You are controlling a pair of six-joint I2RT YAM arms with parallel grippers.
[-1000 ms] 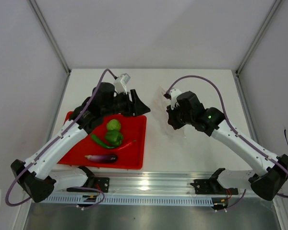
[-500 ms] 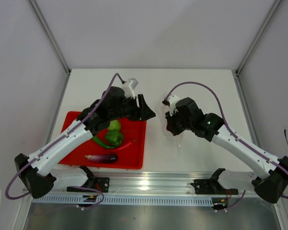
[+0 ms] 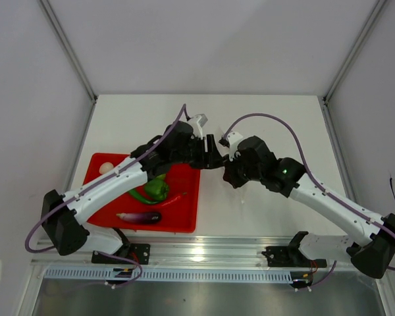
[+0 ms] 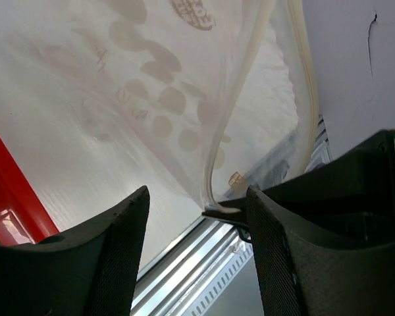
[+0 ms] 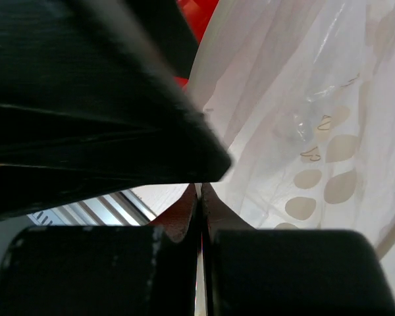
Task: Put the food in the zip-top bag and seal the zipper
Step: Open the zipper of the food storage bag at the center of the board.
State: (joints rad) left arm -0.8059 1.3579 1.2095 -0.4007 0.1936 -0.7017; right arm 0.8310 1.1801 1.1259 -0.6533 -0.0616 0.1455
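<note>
The zip-top bag [image 4: 151, 99] is clear with brown printed spots, and its zipper [image 4: 227, 138] runs as a pale strip along the open edge. My right gripper [image 5: 199, 197] is shut on an edge of the bag [image 5: 303, 118] and holds it up off the table. My left gripper [image 4: 197, 250] is open and empty, its jaws just short of the zipper edge, right beside the right gripper [image 3: 229, 174]. In the top view the right gripper hides most of the bag. The food lies on the red tray [image 3: 184, 220]: a round green one [image 3: 157, 189], a long green pepper [image 3: 137, 195], a red chili [image 3: 176, 198] and an eggplant [image 3: 139, 216].
A second round green vegetable [image 3: 159, 175] is half hidden under the left arm. A small white object [image 3: 105, 168] sits at the tray's far left corner. The metal rail [image 3: 204, 253] runs along the table's near edge. The two grippers nearly touch each other.
My left arm has swung right, from above the tray's far edge to the bag's mouth beside the right gripper. The right gripper has shifted slightly left with the bag.
</note>
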